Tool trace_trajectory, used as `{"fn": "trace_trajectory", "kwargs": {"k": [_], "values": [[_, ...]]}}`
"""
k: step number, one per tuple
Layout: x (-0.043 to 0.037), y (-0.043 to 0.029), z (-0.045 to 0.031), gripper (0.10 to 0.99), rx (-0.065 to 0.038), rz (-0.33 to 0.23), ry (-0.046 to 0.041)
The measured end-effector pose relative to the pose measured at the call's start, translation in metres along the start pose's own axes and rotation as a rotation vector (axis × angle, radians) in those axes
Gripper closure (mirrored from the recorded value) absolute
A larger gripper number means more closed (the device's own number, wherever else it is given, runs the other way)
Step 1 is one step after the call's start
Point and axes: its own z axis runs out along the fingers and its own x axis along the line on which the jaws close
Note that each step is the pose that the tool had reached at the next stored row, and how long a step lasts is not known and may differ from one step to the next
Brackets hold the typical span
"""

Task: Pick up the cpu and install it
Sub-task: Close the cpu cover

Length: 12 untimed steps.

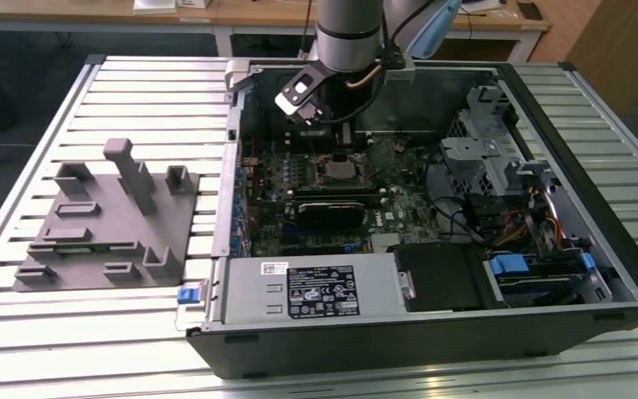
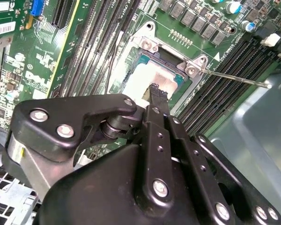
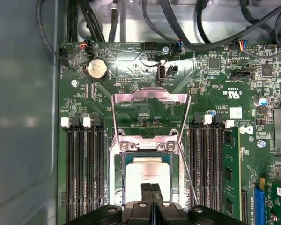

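Note:
The cpu, a small square chip with a pale silver top, lies flat in the open socket on the green motherboard inside the computer case. My gripper hangs right over it, its two black fingers pressed together with nothing between them. In the second wrist view the fingertips sit at or just above the cpu; I cannot tell if they touch. In the exterior view the gripper reaches down into the case above the cpu.
The socket's metal load plate stands flipped open, its thin lever sticking out sideways. Memory slots flank the socket. A white-labelled metal box, a drive cage and cables crowd the case. A grey fixture sits on the slatted table.

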Motion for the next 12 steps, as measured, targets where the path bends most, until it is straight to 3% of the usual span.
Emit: {"fn": "trace_trajectory", "kwargs": {"k": [7, 12], "values": [[-0.0001, 0.0003, -0.0072, 0.980, 0.000, 0.000, -0.0016], [-0.0004, 0.0009, -0.0180, 0.980, 0.000, 0.000, -0.0017]]}}
